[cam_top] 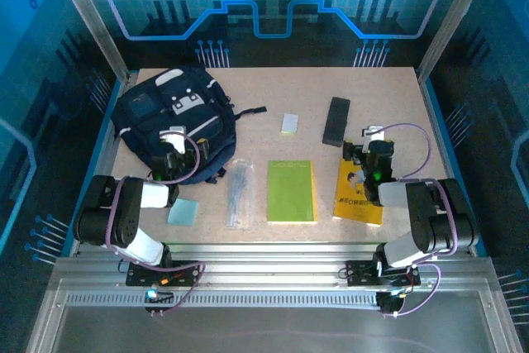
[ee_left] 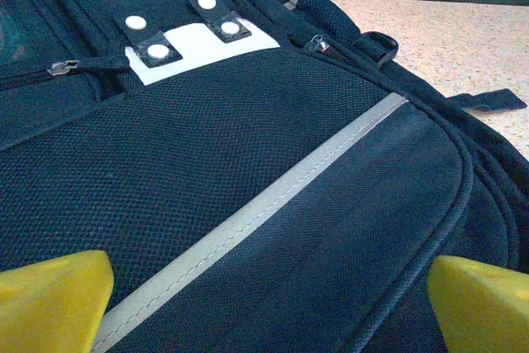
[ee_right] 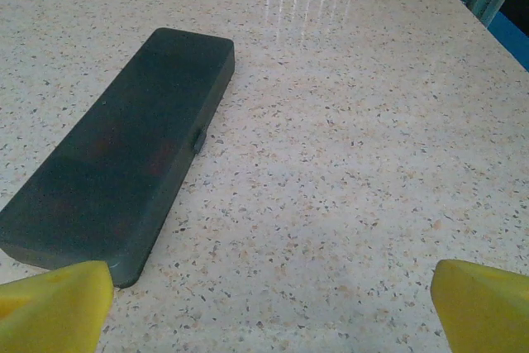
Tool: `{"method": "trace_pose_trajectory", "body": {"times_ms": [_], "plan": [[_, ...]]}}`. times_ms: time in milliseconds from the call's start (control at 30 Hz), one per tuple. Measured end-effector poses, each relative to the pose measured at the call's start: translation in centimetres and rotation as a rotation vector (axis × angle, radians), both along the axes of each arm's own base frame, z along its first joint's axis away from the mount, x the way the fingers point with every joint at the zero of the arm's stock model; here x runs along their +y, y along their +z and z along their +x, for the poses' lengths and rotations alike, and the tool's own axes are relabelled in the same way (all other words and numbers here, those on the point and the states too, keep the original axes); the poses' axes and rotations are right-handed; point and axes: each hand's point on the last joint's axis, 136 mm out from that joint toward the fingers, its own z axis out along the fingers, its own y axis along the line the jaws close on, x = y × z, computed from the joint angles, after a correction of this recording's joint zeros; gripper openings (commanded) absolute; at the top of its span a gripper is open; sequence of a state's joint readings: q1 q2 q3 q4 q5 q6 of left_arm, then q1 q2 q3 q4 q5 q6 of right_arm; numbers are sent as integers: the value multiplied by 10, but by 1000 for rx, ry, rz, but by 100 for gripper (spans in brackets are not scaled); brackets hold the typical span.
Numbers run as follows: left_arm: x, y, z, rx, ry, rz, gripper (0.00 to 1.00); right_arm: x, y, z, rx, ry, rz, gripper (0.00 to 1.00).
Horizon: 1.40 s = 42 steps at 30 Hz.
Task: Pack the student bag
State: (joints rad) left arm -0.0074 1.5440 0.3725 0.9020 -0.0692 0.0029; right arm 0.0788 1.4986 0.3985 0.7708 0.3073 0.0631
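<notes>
The student bag (cam_top: 169,117) lies flat on the desk (cam_top: 372,97) in the upper left of the top view, front face up. It is dark navy mesh fabric with a white patch crossed by two short snap tabs, and a light grey band runs diagonally over its front pocket. One black strap trails out to the right onto the bare surface. In the left wrist view, the two zips in sight look closed.

Both arms fold forward from the table's near edge; the left gripper (cam_top: 175,153) and the right gripper (cam_top: 368,145) have jaws wide apart.
</notes>
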Motion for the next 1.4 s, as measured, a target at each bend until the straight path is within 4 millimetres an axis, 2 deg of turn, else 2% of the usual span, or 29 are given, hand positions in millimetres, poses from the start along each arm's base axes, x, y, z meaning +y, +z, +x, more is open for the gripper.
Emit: {"method": "trace_pose_trajectory", "body": {"times_ms": [967,1067,1233,1300,1400], "plan": [[2,-2,0,40,-5,-11,99,4,-1,0,5,14,-7,100],[6,16,6,74,22,-18,99,12,-1,0,5,39,-18,100],[9,84,29,30,96,-150,99,16,1,0,0,53,-28,100],[9,95,31,46,135,-214,99,16,2,-1,-5,55,-31,100],[7,96,28,127,200,-291,99,18,9,-5,10,68,-42,100]]}}
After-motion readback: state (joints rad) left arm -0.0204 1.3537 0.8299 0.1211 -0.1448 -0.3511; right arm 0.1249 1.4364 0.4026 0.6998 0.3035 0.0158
